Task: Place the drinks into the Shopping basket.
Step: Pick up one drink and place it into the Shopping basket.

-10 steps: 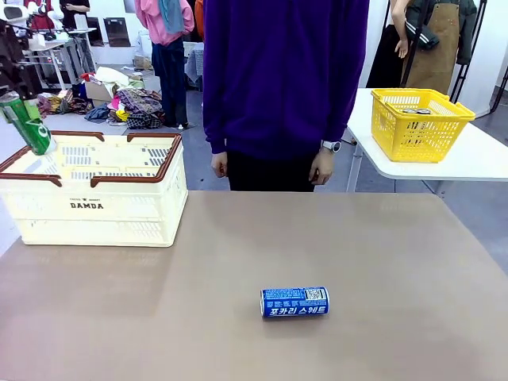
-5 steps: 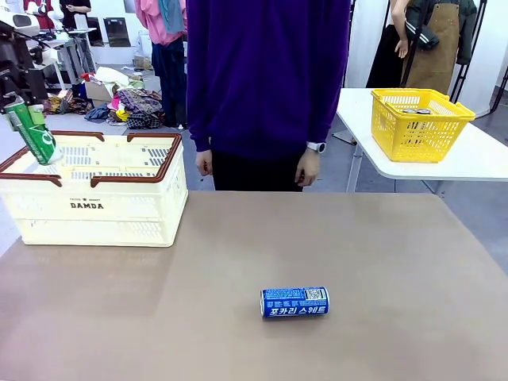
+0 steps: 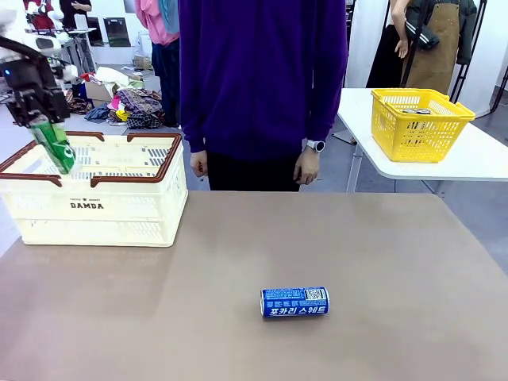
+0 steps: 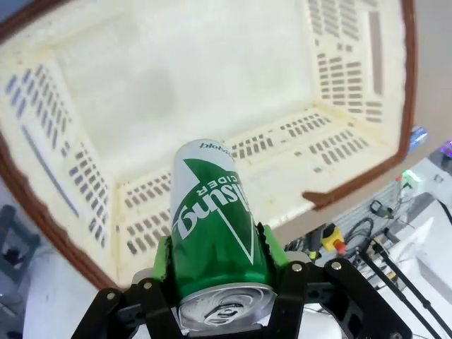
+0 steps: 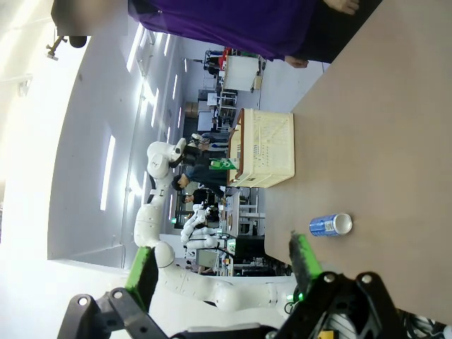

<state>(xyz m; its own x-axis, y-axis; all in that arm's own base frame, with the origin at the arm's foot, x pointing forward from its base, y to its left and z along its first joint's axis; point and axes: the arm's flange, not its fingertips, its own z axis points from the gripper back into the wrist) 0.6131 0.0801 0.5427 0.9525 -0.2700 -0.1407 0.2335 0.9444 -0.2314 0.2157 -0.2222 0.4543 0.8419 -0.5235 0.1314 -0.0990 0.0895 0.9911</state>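
A green can (image 3: pixel 57 151) hangs tilted over the left end of the cream Shopping basket (image 3: pixel 119 208), with my left gripper (image 3: pixel 41 119) shut on its upper end. In the left wrist view the green can (image 4: pixel 212 226) sits between the green pads above the basket's bare floor (image 4: pixel 176 78). A blue can (image 3: pixel 294 302) with white Korean lettering lies on its side on the brown table, right of centre and near the front. My right gripper (image 5: pixel 222 272) is open with nothing in it, well back from the blue can (image 5: pixel 330 225).
A person in a purple top (image 3: pixel 262 79) stands at the table's far edge, hands down at the sides. A yellow basket (image 3: pixel 421 123) stands on a separate white table at the back right. The brown tabletop (image 3: pixel 357 254) lies bare around the blue can.
My left gripper has carried the green can slightly rightward and down over the basket's left end. The person has shifted slightly left. The blue can has not moved.
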